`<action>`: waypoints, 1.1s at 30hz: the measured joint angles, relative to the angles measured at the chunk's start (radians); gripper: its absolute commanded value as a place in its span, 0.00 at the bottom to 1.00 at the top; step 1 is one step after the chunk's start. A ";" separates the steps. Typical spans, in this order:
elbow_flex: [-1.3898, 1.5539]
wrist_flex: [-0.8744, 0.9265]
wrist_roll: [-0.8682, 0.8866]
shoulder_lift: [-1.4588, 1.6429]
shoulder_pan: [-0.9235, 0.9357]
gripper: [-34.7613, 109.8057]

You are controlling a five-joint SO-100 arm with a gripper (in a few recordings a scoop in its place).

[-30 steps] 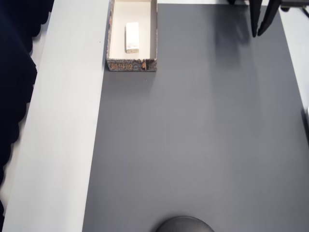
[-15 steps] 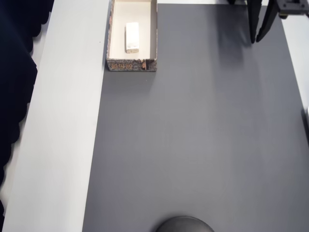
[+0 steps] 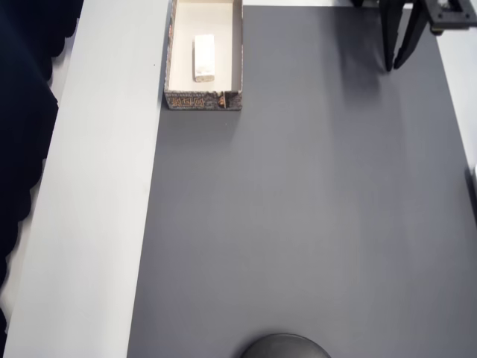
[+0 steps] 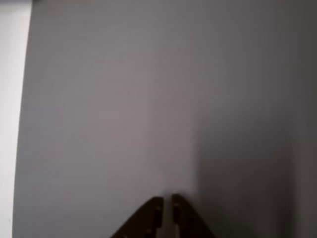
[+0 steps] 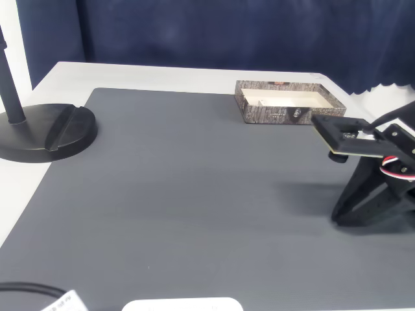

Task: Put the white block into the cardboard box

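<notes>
Wrist view: gripper [image 4: 167, 201] seen at the bottom edge, its two dark fingertips [image 4: 154, 206] nearly together with only a thin slit between them, nothing held. Hung over the grey mat [image 4: 124, 99], with a strip of white table [image 4: 12, 99] along the left edge.

Overhead view, taken outward from the cardboard box [image 3: 238, 52]: box sat at the top edge of the picture, at the mat's top left corner. White block [image 3: 203, 57] lay flat inside the box on the cream floor, lengthwise along it, near the middle and clear of the walls. Well to the right of the box, at the top right corner, stood the gripper [image 3: 396, 66], fingers pointing down the picture and converging to a narrow gap, empty, over the mat's right edge. Far from the box, at the bottom edge, a dark round base [image 3: 285, 346].

Fixed view: gripper [image 5: 336, 217] at the right, low over the mat [image 5: 194, 175]. Beyond it, at the mat's far edge, the box [image 5: 272, 114] with its printed wall facing the camera. Far left of the box, a black stand base [image 5: 48, 133]. Behind, a dark blue curtain [image 5: 207, 32].
</notes>
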 measured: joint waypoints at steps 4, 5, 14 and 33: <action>0.000 -0.009 0.000 0.000 0.000 0.23; 0.000 -0.009 0.000 0.000 0.000 0.23; 0.005 -0.009 0.035 0.000 0.051 0.23; 0.005 -0.009 0.072 0.000 0.103 0.23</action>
